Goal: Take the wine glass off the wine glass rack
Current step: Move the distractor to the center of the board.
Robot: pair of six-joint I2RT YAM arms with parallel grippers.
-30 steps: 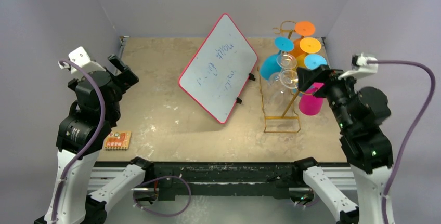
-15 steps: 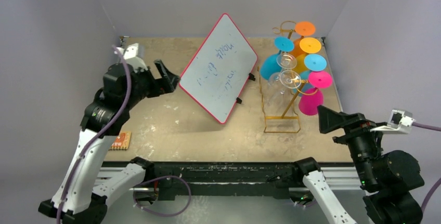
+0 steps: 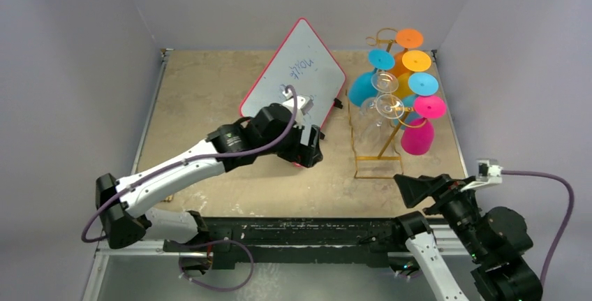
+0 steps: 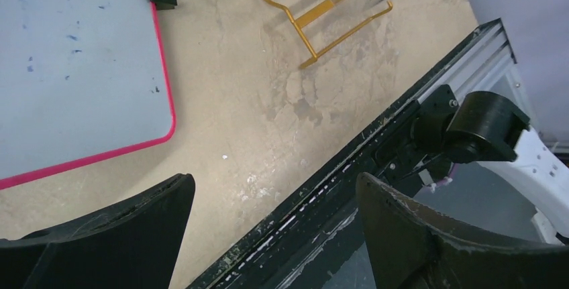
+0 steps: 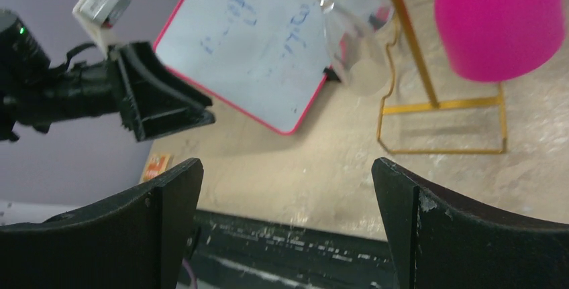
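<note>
Found right gripper (image 5: 287,168) high by near table edge, jaws spread wide, nothing between. Noted wine glass rack (image 5: 410,41) ahead of those jaws and off to their right, well apart. Noted pink wine glass (image 5: 500,21) hung bowl-down on rack, ahead of right finger, untouched; clear glass (image 5: 355,58) hung just left of post, nearer jaw centreline. Found left gripper (image 4: 272,192) likewise wide and empty over bare table (image 4: 268,101), w/ rack base ahead and slightly right of its gap, whiteboard (image 4: 74,54) ahead-left. Judged approach stage only: no glass off yet. Hung by foot in loop hooks, so prob. needs sliding out, not pulling down. Unable to tell target glass; poss. the pink, being nearest right jaws. Risk: knocking crowded neighbours.
</note>
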